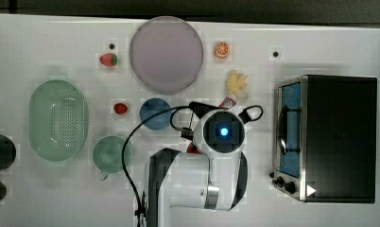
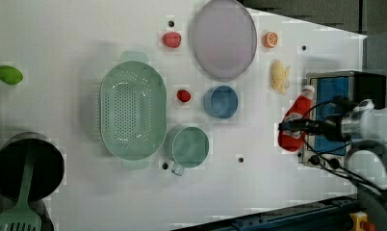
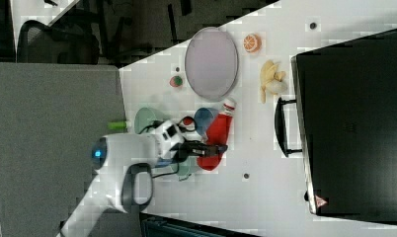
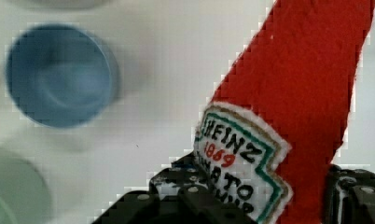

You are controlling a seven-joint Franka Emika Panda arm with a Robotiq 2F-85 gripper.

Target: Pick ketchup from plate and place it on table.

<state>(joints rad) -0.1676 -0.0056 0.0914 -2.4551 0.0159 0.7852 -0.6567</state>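
A: Between the black gripper (image 4: 260,196) fingers: the soft red felt ketchup bottle (image 4: 297,93) with the stitched white label. Jaws stand closed on its lower body, one finger each side, as the wrist view shows. Grip looks firm.

B: Where is the bottle relative to the plate?

A: Off it. The large round pale grey-lilac plate (image 1: 166,53) lies bare and well apart from the gripper, beyond the small blue round bowl (image 1: 155,113). The bottle's white cap (image 3: 229,104) end points away from the gripper toward the plate side; in the right view the red body (image 3: 215,140) runs from the fingers up past the blue bowl.

B: So pick is done?

A: Judged done: bottle is in the gripper, plate empty. Carry away from the plate also looks mostly done; the bottle hangs over the bare white tabletop (image 1: 46,52), with the blue bowl just beside the gripper and the black-and-steel toaster oven (image 1: 337,137) on its other side.

B: Touching the table?

A: No. The left view shows the bottle (image 2: 294,126) lying roughly level, near the oven front, and well clear of the surface.

B: Remaining?

A: Lower if needed, open the fingers, retreat. Risk, as I judge it: soft body may cling to a pad on release.
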